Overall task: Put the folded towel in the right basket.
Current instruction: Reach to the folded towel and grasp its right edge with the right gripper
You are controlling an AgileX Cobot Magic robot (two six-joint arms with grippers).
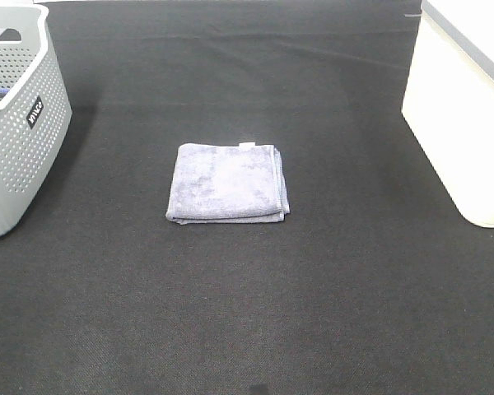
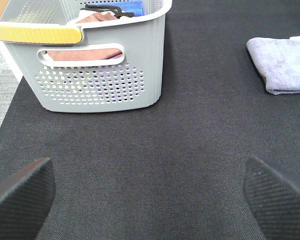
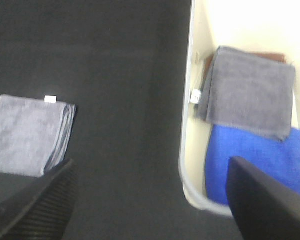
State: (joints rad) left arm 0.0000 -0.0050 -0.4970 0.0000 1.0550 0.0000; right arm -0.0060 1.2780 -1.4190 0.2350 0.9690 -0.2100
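Observation:
The folded lavender-grey towel (image 1: pixel 228 183) lies flat on the black mat in the middle of the exterior view. It also shows in the left wrist view (image 2: pixel 282 62) and in the right wrist view (image 3: pixel 29 134). The right basket (image 1: pixel 465 123) is cream-white, at the right edge; the right wrist view shows its rim (image 3: pixel 186 125) with a grey towel (image 3: pixel 250 91) and a blue towel (image 3: pixel 255 160) inside. Neither arm shows in the exterior view. My left gripper (image 2: pixel 150 195) is open and empty above the mat. My right gripper (image 3: pixel 150 200) is open and empty, over the mat by the basket's rim.
A grey perforated basket (image 1: pixel 16 123) stands at the left; in the left wrist view its wall (image 2: pixel 97 80) shows, with a yellow handle (image 2: pixel 35 32) and brownish and blue cloths inside. The black mat (image 1: pixel 247 313) covers the table.

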